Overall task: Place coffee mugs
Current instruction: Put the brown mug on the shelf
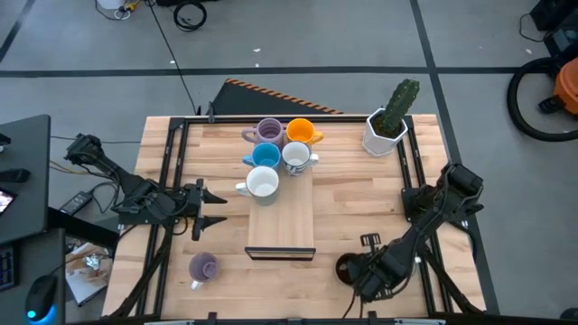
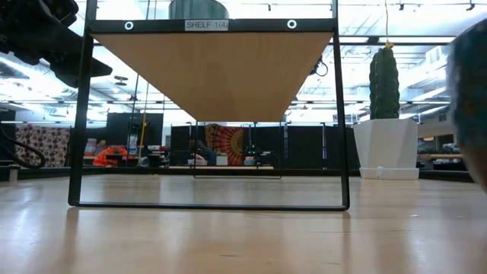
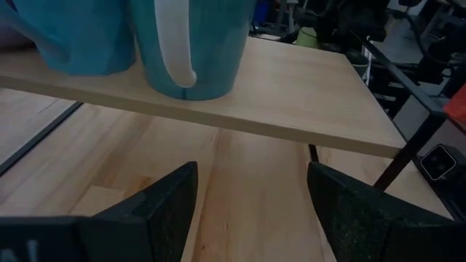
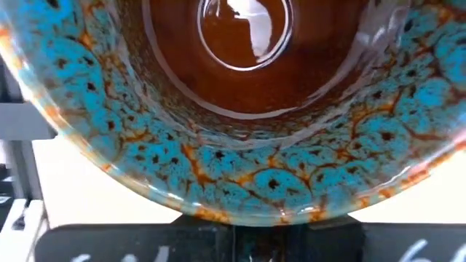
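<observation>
High view: right gripper (image 1: 361, 271) at five o'clock clamps the dark brown mug (image 1: 349, 268), left gripper (image 1: 204, 207) gapes empty; a careless swing toward the shelf (image 1: 282, 226) could topple the white mug (image 1: 262, 184)

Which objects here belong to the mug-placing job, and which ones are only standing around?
Part of the job:
- lilac mug on the shelf
- orange mug
- blue mug
- two white mugs
- lilac mug on the table
- dark brown mug, at the right gripper
- wooden shelf
- left gripper, open

Just there:
- white pot with cactus
</observation>
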You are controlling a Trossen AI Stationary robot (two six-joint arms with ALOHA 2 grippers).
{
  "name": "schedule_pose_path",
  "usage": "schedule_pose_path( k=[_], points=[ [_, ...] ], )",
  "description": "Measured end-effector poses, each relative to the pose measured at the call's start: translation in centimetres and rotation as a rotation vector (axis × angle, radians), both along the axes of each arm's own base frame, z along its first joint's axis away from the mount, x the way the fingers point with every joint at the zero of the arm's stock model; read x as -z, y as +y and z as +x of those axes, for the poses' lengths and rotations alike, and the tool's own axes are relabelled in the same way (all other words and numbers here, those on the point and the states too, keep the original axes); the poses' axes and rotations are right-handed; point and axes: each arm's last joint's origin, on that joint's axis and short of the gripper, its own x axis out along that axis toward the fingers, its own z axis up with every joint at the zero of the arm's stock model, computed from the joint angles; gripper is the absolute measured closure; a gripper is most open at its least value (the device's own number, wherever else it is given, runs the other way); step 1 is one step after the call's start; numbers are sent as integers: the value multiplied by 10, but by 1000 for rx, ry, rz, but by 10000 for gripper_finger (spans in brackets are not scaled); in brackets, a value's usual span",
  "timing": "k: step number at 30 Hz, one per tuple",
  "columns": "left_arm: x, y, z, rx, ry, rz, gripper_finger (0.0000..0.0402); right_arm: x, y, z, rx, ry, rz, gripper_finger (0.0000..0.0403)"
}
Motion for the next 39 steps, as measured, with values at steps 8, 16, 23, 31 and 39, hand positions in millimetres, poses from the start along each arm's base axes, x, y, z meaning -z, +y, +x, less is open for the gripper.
schedule_pose_path(
  k=[8,16,23,31,39],
  points=[
    [0,0,0,0,0,-1,137,-29,-23,0,55,-42,21,354],
    [0,0,0,-1,0,-14,137,-57,-57,5,142,-121,25,354],
    [0,-1,0,42,10,-38,137,-70,-70,-9,161,-142,-46,354],
    [0,-1,0,39,9,-47,137,-96,-93,-29,289,-362,-16,354],
    [0,-1,0,28,7,-57,137,-118,-127,-23,359,-536,-28,354]
  ],
)
